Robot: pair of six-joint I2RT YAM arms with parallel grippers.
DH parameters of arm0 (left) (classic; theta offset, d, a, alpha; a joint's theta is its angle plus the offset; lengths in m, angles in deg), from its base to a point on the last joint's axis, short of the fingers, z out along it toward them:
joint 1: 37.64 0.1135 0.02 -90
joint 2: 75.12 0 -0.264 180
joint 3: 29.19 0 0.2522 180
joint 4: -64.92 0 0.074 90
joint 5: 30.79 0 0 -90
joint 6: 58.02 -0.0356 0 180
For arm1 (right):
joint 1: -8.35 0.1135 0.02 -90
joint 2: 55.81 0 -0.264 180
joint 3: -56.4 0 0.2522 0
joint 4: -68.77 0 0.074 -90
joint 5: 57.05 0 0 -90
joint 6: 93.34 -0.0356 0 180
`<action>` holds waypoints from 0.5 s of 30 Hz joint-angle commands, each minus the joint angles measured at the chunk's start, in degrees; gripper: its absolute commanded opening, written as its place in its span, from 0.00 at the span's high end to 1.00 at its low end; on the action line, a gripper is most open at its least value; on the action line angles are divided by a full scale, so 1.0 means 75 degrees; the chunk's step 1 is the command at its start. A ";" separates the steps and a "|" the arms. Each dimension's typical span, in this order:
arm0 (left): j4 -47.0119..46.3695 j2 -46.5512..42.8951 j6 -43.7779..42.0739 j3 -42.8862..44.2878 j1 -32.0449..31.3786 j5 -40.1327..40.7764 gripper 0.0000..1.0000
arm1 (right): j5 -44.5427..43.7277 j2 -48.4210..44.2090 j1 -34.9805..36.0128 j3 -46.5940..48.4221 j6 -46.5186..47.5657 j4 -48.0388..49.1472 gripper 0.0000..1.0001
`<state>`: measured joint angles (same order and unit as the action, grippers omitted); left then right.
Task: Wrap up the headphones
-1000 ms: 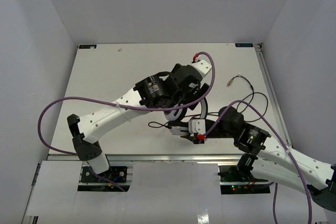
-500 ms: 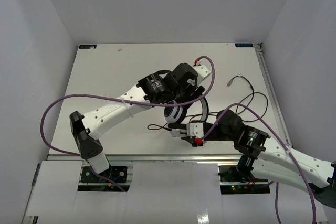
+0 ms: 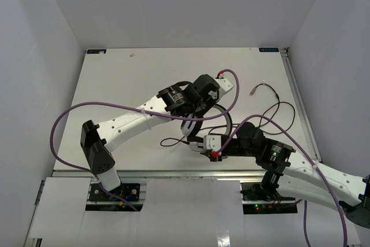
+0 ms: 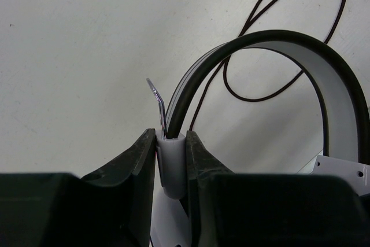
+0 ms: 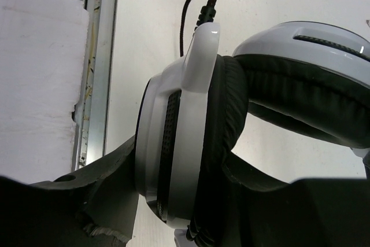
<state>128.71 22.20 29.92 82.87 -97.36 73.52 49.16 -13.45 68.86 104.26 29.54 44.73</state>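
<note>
The headphones [image 3: 191, 128] are held up above the table's middle, between my two grippers. My left gripper [image 3: 194, 118] is shut on the white end piece [image 4: 171, 163] of the headband, and the headband [image 4: 341, 102] arcs away to the right. The thin black cord [image 4: 254, 93] loops on the table beyond it. My right gripper [image 3: 200, 142] is shut on one white ear cup [image 5: 173, 143] with its black cushion; the other ear cup [image 5: 312, 73] sits just past it. The cord [image 3: 278, 108] trails to the right, and its jack plug [image 3: 252, 92] rests on the table.
Purple arm cables [image 3: 115, 108] arch over both arms. A metal rail [image 5: 98, 56] and a white board [image 5: 34, 85] run along the table's near edge. White walls close in the table on three sides.
</note>
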 commanded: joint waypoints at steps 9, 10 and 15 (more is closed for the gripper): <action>-0.0572 -0.0200 0.1091 -0.0419 0.0049 0.0792 1.00 | -0.3062 -0.0785 -0.0038 -0.0152 -0.0806 0.2831 0.48; -0.0611 -0.0218 0.1157 -0.0449 0.0064 0.0860 1.00 | -0.3167 -0.0820 -0.0040 -0.0187 -0.0844 0.2916 0.45; -0.0853 -0.0326 0.1437 -0.0610 0.0298 0.0970 1.00 | -0.3334 -0.0969 -0.0038 -0.0477 -0.1026 0.3248 0.29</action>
<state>122.08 22.11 35.91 79.68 -95.94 80.18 33.51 -18.44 69.48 100.29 22.80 53.05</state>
